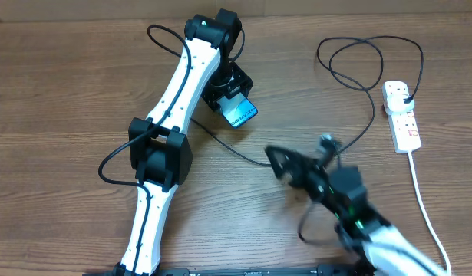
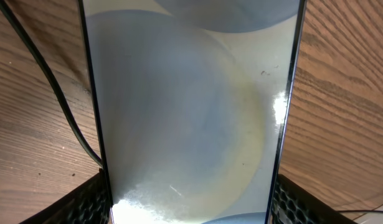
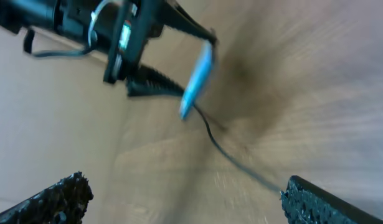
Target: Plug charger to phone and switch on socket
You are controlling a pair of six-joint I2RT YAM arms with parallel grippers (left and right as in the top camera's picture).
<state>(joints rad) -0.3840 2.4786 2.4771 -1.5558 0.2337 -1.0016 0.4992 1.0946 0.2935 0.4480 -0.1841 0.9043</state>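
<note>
1. Wooden table (image 1: 59, 92) spans the whole view, so I read progress across it from the left.
2. My left gripper (image 1: 231, 100) is clamped on the phone (image 1: 242, 114), holding it up off the wood near the top centre with the screen lit. I judge the pick-up done.
3. From the right wrist view, a thin black line seems to run out of the phone's lower end. That would be the charger (image 1: 372, 109), but the view is blurred. I cannot tell if the tip is seated or only lies close by.
4. My right gripper (image 1: 278, 162) sits below and right of the phone, fingers spread wide with nothing between them. It is smeared by motion.
5. Far right, the socket (image 1: 403, 123) lies flat, with the white plug (image 1: 405, 95) already in its upper outlet and its white cord (image 1: 424, 207) trailing toward me.
6. Nothing touches the switch, and I cannot read its position. I judge switching on, and perhaps confirming the phone connection, as left to do.
</note>
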